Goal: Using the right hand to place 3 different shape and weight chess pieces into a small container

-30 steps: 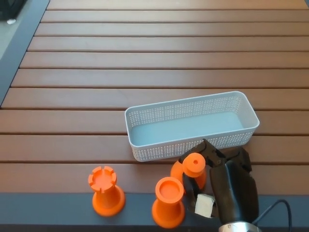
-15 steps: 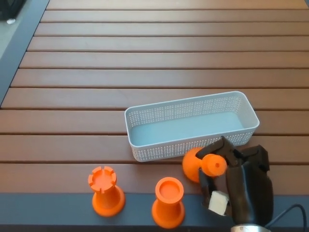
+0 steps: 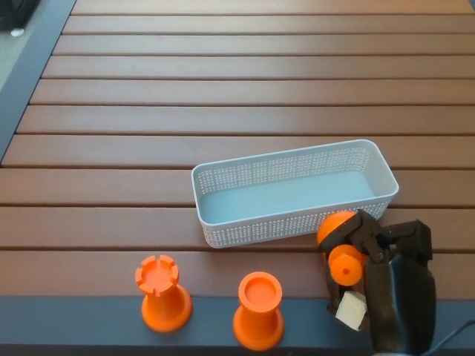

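My right hand (image 3: pixel 382 278) is shut on an orange chess piece (image 3: pixel 340 245), holding it tilted just in front of the near right wall of the white perforated container (image 3: pixel 245 233). The container is empty inside. Two more orange pieces stand at the table's near edge: a rook with a notched top (image 3: pixel 160 292) on the left and a round-topped piece (image 3: pixel 258 308) to its right. The left hand does not show.
The table is made of brown wooden slats (image 3: pixel 223 96) with a dark near edge (image 3: pixel 74 319). A dark grey strip (image 3: pixel 22 81) runs along the far left side.
My right hand has carried the orange piece to the right and a little toward the container, tilting it over. It started beside the round-topped piece and is now at the container's near right corner.
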Controlling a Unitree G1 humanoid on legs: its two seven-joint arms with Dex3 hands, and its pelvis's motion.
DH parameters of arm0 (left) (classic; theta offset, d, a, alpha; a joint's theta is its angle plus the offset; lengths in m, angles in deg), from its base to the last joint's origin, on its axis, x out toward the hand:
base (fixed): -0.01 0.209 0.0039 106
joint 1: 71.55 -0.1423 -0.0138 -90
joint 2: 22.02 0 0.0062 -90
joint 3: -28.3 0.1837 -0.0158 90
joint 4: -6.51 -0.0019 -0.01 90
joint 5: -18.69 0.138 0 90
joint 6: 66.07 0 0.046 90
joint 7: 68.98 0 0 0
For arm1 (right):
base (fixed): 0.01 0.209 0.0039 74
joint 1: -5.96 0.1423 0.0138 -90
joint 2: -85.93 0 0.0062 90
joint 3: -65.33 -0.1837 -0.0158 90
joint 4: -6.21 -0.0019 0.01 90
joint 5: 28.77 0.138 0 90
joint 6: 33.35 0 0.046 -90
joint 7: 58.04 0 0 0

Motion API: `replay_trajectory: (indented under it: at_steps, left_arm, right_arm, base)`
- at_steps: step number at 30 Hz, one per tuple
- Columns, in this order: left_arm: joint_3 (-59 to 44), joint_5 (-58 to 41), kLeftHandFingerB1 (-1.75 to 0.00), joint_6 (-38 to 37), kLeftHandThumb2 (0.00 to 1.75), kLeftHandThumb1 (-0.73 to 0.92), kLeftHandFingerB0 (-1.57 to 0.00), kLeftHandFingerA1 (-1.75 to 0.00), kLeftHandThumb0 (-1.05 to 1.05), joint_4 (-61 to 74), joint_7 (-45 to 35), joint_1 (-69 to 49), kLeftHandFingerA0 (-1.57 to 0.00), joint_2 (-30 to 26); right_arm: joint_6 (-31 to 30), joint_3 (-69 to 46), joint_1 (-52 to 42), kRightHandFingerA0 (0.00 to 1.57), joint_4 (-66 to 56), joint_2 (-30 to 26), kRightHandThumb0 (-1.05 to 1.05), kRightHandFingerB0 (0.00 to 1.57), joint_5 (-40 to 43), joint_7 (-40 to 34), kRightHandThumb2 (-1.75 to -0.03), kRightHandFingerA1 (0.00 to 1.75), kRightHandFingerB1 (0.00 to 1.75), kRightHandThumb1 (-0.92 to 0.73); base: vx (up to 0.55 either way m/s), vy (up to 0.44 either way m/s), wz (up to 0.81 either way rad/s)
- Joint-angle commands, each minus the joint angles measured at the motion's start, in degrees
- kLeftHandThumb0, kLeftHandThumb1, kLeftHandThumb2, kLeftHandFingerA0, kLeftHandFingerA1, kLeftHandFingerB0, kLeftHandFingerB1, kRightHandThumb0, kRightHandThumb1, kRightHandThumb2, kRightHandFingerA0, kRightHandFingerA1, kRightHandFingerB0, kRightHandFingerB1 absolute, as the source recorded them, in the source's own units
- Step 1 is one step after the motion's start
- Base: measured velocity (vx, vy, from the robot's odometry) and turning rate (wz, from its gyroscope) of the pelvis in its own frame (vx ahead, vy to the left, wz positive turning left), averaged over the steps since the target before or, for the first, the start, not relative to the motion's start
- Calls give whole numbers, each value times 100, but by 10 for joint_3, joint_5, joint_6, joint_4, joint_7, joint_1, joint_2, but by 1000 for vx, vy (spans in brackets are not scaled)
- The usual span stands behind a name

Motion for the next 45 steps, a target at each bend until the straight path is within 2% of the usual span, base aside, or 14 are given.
replay_trajectory:
  at_steps: [1, 4, 5, 12, 13, 22, 27, 28, 33, 34, 38, 39, 43, 45]
  left_arm:
    - [48, 72, -131, -21, 120, 39, -144, -132, -9, -2, 43, -15, -144, -6]
    - [52, 70, -131, -21, 120, 39, -144, -132, -9, -2, 45, -15, -144, -6]
    - [45, 58, -131, -9, 121, 42, -144, -132, -7, -6, 33, -13, -144, -6]
    - [34, 39, -132, 15, 122, 42, -145, -133, -7, -14, 9, -11, -144, -5]
    - [37, 43, -129, 20, 149, 14, -145, -135, -21, -14, 17, -11, -141, -7]
    - [51, 53, -128, 18, 150, 14, -145, -131, -25, -13, 34, -14, -143, -13]
    - [40, 33, -127, 22, 151, 12, -144, -131, -18, -13, 13, -17, -140, -8]
    - [38, 30, -128, 19, 153, 13, -143, -132, -15, -10, 8, -19, -140, -6]
    - [42, 35, -128, 16, 153, 9, -145, -132, -16, -7, 19, -21, -142, -7]
    - [44, 39, -128, 21, 150, 11, -143, -133, -22, -10, 26, -18, -139, -9]
    - [48, 45, -128, 30, 150, 11, -143, -133, -22, -14, 37, -13, -139, -12]
    - [47, 43, -125, 31, 138, 14, -141, -125, -24, -15, 35, -11, -139, -11]
    - [48, 48, -126, 31, 139, 14, -142, -125, -28, -17, 36, -9, -141, -13]
    - [39, 35, -125, 31, 150, 5, -144, -130, -20, -10, 24, -11, -141, -8]
  right_arm:
    - [203, 23, 2, 73, 4, -74, -18, 54, -69, -185, -100, 175, 175, -75]
    - [205, 26, 4, 73, 6, -78, -18, 54, -69, -191, -100, 175, 175, -75]
    - [214, 27, 9, 76, -3, -86, -13, 55, -80, -207, -129, 175, 175, -59]
    - [206, 39, 14, 79, -25, -115, -16, 58, -140, -270, -125, 175, 175, -63]
    - [205, 46, 2, 81, -30, -119, -16, 57, -151, -282, -124, 175, 175, -66]
    - [209, 72, -32, 83, -48, -133, -13, 56, -175, -323, -134, 175, 175, -58]
    - [193, 70, -40, 87, -74, -143, -17, 60, -197, -328, -124, 175, 175, -62]
    - [209, 66, -38, 92, -82, -144, -27, 64, -178, -319, -89, 175, 175, -86]
    - [229, 64, -39, 94, -89, -138, -35, 62, -152, -304, -81, 175, 175, -92]
    - [230, 61, -23, 89, -89, -144, -25, 62, -171, -319, -101, 175, 171, -73]
    - [236, 53, 0, 89, -86, -152, -25, 62, -201, -345, -101, 175, 171, -73]
    - [231, 46, 6, 83, -92, -152, -12, 57, -198, -336, -133, 175, 175, -55]
    - [227, 28, 18, 88, -100, -149, -17, 62, -187, -311, -140, 175, 175, -50]
    - [229, 4, 36, 86, -107, -163, -12, 65, -135, -237, -144, 175, 175, -56]
  base:
    - [0, 0, 0]
    - [0, 0, 0]
    - [0, 0, 0]
    - [0, 0, 0]
    - [0, 0, 0]
    - [0, 0, 0]
    - [0, 0, 0]
    - [0, 0, 0]
    - [0, 0, 0]
    - [0, 0, 0]
    - [0, 0, 0]
    - [0, 0, 0]
    - [0, 0, 0]
    - [0, 0, 0]
